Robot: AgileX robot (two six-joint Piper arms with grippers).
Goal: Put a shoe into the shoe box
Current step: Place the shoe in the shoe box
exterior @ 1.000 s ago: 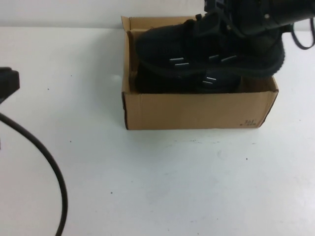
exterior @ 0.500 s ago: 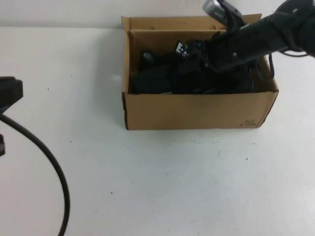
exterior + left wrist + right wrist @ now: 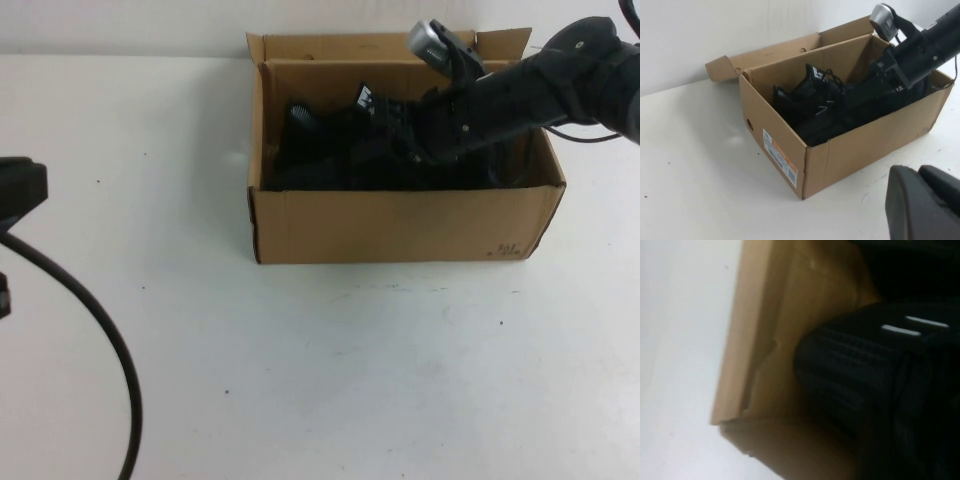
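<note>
Now the shoe (image 3: 340, 150) lies lengthwise inside the shoe box (image 3: 400, 225) near bench's far edge; right gripper (image 3: 405, 140) on it (grip: cannot tell). Left gripper (image 3: 925, 205) parked at left edge, empty.

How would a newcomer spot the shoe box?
On the white table, look toward the far edge: the shoe box is brown cardboard, top open, holding the black shoe. The right claw reaches into it; the left claw sits far left.
</note>
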